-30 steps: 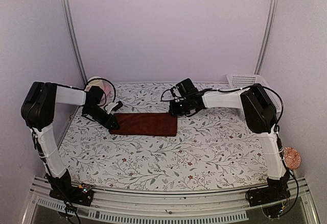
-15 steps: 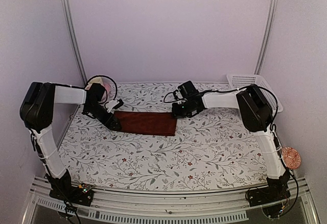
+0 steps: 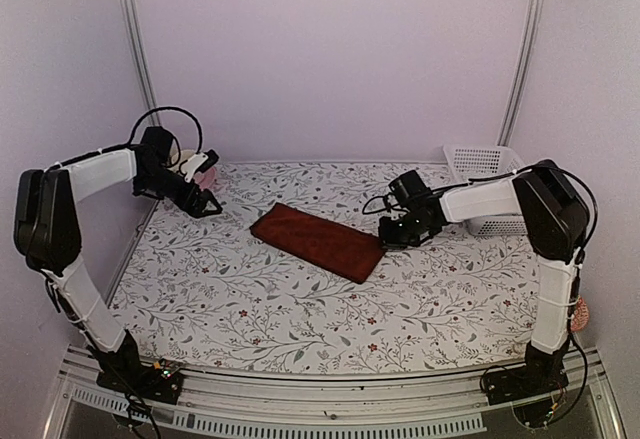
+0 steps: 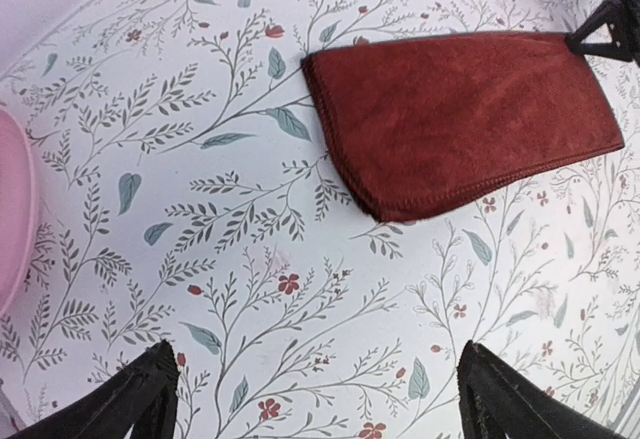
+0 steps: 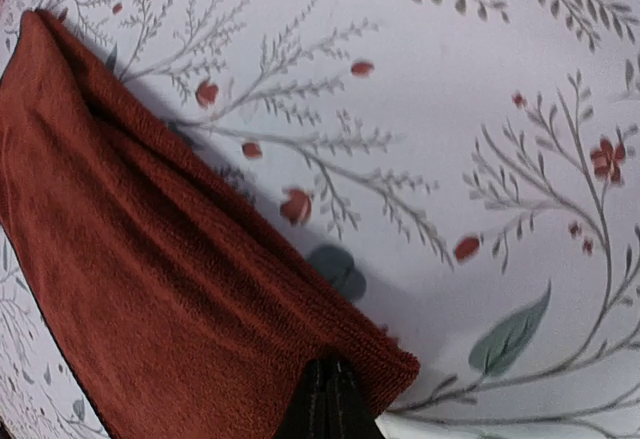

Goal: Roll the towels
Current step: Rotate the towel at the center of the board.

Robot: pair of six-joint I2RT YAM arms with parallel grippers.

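Item: maroon towel (image 3: 318,242), folded flat, lying slantwise mid-bench (image 3: 300,319), not yet rolled. My right jaws: closed on its right-hand corner, a thin pinch at the very edge. My left jaws: wide open, empty, up at the far left, well apart from the towel. Risks, as I judge them: the corner slipping from so slight a grip; a one-sided pull dragging or skewing the cloth instead of rolling it; the free left end sliding unpinned; a loose, cone-shaped roll.
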